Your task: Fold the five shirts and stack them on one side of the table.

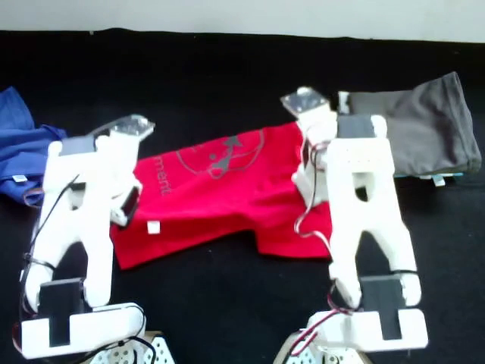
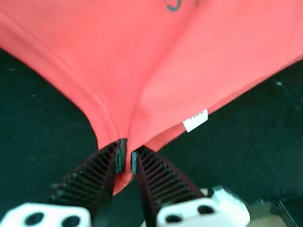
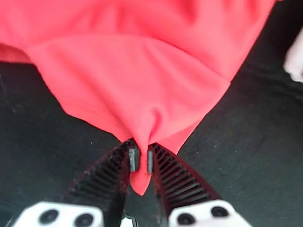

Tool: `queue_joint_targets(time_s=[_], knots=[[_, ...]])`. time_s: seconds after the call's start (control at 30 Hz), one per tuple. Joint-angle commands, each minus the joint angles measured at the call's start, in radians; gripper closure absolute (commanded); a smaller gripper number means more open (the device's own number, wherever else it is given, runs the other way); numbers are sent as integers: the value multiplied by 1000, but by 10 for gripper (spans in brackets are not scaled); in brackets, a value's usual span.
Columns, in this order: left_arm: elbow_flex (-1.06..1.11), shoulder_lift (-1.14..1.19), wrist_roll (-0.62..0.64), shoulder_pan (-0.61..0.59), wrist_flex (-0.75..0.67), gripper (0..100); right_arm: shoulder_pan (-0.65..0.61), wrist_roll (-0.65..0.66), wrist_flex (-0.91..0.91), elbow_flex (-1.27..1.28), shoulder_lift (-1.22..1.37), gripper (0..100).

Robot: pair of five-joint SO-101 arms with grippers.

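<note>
On black table (image 1: 227, 76), rumpled red shirt (image 1: 220, 197) with grey print

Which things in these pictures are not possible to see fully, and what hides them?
High view: the blue shirt is cut off by the left edge.
High view: the right arm hides part of the gray shirt.
High view: the left arm and right arm cover the sides of the red shirt.
Wrist views: the left pincer and right pincer, shut on the red shirt, hide part of the pinched fabric.
</note>
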Motion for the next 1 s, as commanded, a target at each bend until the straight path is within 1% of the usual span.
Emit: queue_joint_targets(time_s=[0.0, 0.1, 0.2, 0.43, 0.57, 0.77, 0.97], knots=[[91, -41, 0, 19, -121, 991, 10, 20, -77, 127, -67, 993], [130, -41, 2, 19, -192, 991, 36, 20, -136, 176, -68, 993], [147, -41, 2, 19, -218, 991, 71, 21, -153, 186, -65, 993], [148, -41, 2, 19, -210, 991, 130, 35, -134, 186, -71, 993], [186, -41, 2, 25, -215, 991, 131, 97, -125, 188, -65, 993], [243, -41, 0, 65, -216, 991, 125, 100, -133, 188, -64, 993], [243, -45, 0, 62, -206, 991, 125, 104, -127, 188, -64, 993]])
